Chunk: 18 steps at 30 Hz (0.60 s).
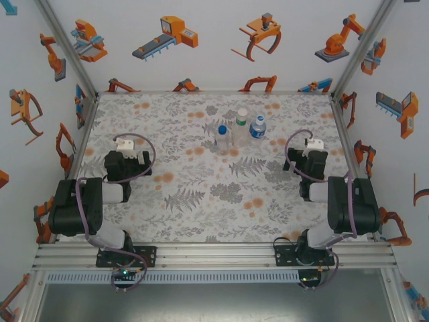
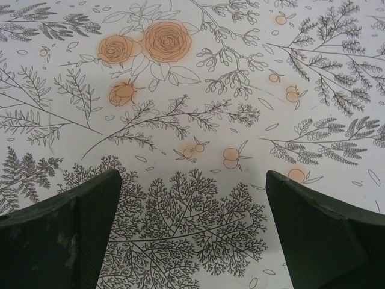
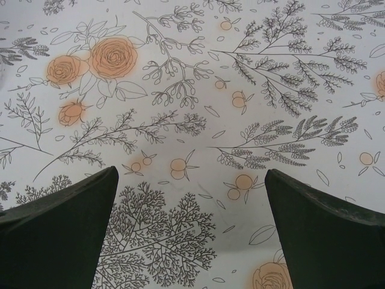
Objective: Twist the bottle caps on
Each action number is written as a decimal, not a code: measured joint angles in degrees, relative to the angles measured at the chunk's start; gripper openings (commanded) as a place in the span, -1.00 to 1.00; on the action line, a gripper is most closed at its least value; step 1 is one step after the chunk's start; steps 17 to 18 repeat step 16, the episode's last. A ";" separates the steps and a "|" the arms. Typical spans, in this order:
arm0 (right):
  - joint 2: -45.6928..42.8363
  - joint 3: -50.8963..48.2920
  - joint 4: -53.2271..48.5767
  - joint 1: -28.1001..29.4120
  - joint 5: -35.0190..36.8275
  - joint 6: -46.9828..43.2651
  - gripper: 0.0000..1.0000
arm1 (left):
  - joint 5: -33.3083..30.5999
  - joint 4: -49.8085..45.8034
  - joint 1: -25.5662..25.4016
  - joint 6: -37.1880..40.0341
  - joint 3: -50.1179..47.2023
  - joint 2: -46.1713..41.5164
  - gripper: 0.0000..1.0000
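Seen from above, a desk (image 1: pixel 174 201) covered in a cloth printed with grey ferns and orange roses stands inside white walls decorated with cartoon robot arms.

Three small clear bottles (image 1: pixel 241 131) stand upright in a tight row toward 1 o'clock from the middle of the desk, well apart from both arms.
- The left bottle (image 1: pixel 222 141) is slim, has no visible label and stands a little nearer than the others, with a blue cap (image 1: pixel 222 129) on top.
- The middle bottle (image 1: pixel 240 133) is wider, with a green ring at the neck and a white cap (image 1: pixel 242 113) on top.
- The right bottle (image 1: pixel 257 129) is slim with a blue label, and a blue cap (image 1: pixel 260 119) sits on it.

It is too small to tell whether any cap is screwed tight.

The left arm (image 1: pixel 87 204) rises from the near edge at 8 o'clock and reaches to about 9 o'clock. The right arm (image 1: pixel 348 204) mirrors it, from 4 o'clock to about 3 o'clock.

In the left wrist view, the left gripper (image 2: pixel 192 174) looks down at bare cloth. Its two dark fingers (image 2: pixel 66 235) are spread wide, with nothing between them.

In the right wrist view, the right gripper (image 3: pixel 192 171) looks down at the same leaf and rose pattern. Its fingers (image 3: pixel 60 235) are also spread wide and hold nothing.
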 measured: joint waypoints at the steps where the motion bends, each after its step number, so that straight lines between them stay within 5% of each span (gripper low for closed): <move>1: 0.00 0.00 0.17 0.00 0.00 0.04 0.99 | -0.20 0.02 0.00 -0.26 0.17 0.02 0.94; 18: 0.00 0.00 0.20 0.00 -3.41 -0.26 0.99 | -2.38 -0.07 0.00 -1.68 0.87 0.02 0.94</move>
